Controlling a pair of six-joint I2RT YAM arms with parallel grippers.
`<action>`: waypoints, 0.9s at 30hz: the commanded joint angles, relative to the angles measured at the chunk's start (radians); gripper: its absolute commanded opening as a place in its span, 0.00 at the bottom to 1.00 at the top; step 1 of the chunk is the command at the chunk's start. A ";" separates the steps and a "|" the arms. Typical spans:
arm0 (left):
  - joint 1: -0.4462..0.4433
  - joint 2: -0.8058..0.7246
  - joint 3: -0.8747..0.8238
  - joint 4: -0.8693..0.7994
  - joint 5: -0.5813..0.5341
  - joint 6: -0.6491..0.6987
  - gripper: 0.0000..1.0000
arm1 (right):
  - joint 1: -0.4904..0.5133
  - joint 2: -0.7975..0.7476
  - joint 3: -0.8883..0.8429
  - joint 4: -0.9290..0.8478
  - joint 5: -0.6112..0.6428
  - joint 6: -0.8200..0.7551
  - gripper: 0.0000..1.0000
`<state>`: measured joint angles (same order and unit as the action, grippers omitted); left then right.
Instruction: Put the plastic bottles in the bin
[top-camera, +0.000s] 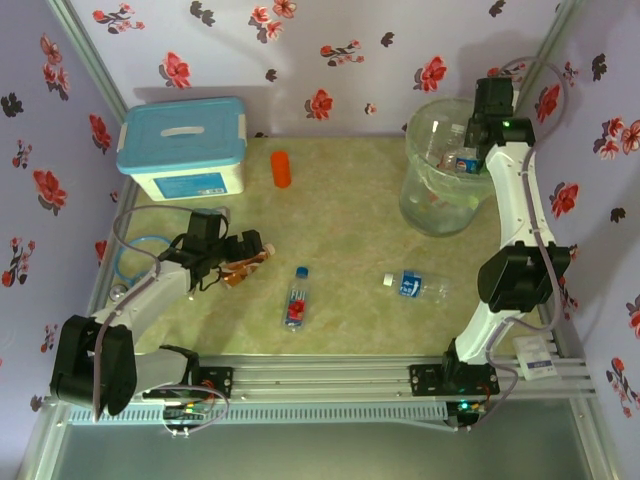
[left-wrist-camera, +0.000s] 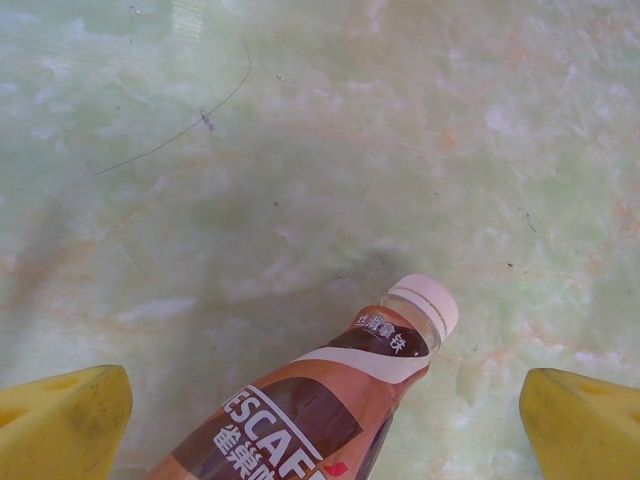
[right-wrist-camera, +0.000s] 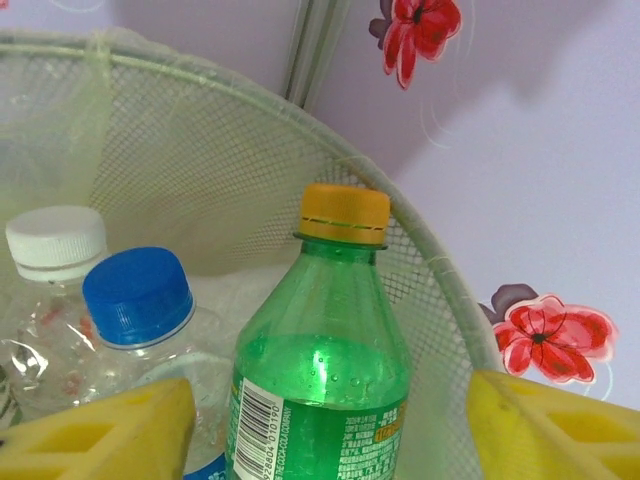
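A brown-labelled coffee bottle (left-wrist-camera: 330, 400) with a white cap lies on the table between the yellow fingers (left-wrist-camera: 60, 425) of my left gripper (left-wrist-camera: 325, 435), which is open and clear of it on both sides. From above, that gripper (top-camera: 232, 262) sits low at the bottle (top-camera: 252, 264). My right gripper (top-camera: 468, 152) hangs over the bin (top-camera: 425, 205). It is open around a green bottle (right-wrist-camera: 320, 370) with a yellow cap, with gaps on both sides. Blue-capped (right-wrist-camera: 138, 295) and white-capped (right-wrist-camera: 55, 243) bottles lie inside the bin. An orange bottle (top-camera: 281, 168), a red-labelled one (top-camera: 297, 298) and a blue-labelled one (top-camera: 415, 286) lie on the table.
A white box with a blue lid (top-camera: 183, 148) stands at the back left. Flowered walls close in the table on three sides, and the bin's rim (right-wrist-camera: 420, 250) is close to the right wall.
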<state>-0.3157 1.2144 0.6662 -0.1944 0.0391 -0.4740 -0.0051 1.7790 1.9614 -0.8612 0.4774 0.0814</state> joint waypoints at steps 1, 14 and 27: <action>0.008 -0.005 -0.015 0.015 0.015 -0.012 1.00 | -0.006 -0.023 0.045 -0.015 -0.001 -0.015 0.65; 0.010 -0.019 -0.030 0.011 0.014 -0.004 1.00 | -0.045 0.025 -0.011 0.006 -0.068 -0.004 0.48; 0.012 -0.015 -0.023 0.013 0.015 -0.006 1.00 | 0.012 -0.103 0.055 -0.078 -0.135 -0.035 0.51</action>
<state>-0.3138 1.2114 0.6495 -0.1936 0.0391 -0.4740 -0.0273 1.7645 1.9888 -0.8982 0.3649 0.0673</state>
